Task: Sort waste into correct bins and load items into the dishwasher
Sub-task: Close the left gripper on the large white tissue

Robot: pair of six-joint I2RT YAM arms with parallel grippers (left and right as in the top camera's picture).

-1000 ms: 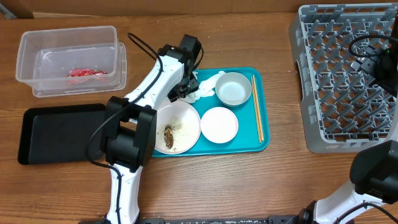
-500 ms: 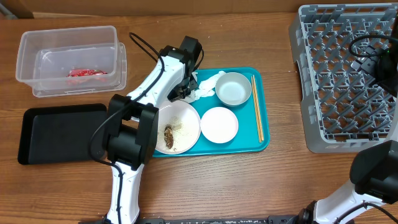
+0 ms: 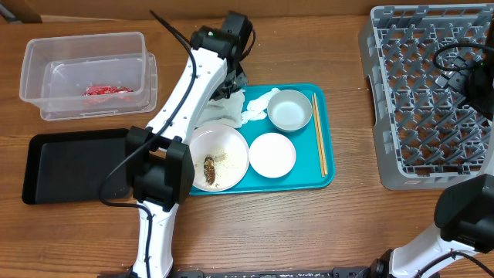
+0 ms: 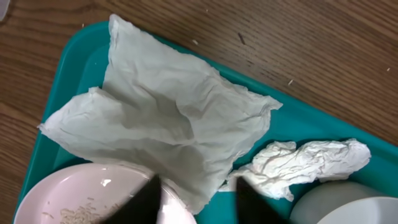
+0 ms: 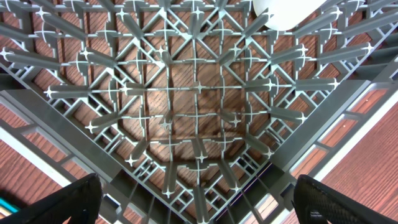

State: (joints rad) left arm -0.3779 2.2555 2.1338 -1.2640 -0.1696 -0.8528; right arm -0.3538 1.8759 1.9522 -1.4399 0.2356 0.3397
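Observation:
My left gripper (image 4: 199,202) is open and empty, hovering over the back left corner of the teal tray (image 3: 328,174). Below it lies a flattened white tissue (image 4: 168,118), its edge over the large white plate (image 3: 228,147). The plate holds a brown food scrap (image 3: 210,168) and rice crumbs (image 4: 78,214). A crumpled tissue (image 4: 311,162) lies beside the grey-green bowl (image 3: 289,110). The smaller plate (image 3: 272,154) and chopsticks (image 3: 319,135) are on the tray. My right gripper (image 5: 199,199) is open above the dish rack (image 3: 428,96). A white cup (image 5: 286,12) sits in the rack.
The clear tub (image 3: 46,58) at the back left holds a red wrapper (image 3: 108,90). The black tray (image 3: 73,162) lies in front of it, left of the teal tray. The left arm reaches from the front edge across the tray's left side.
My left gripper has lifted and drawn back from the tissues toward the tray's back left corner. A tissue now lies spread flat there. The right arm has not moved.

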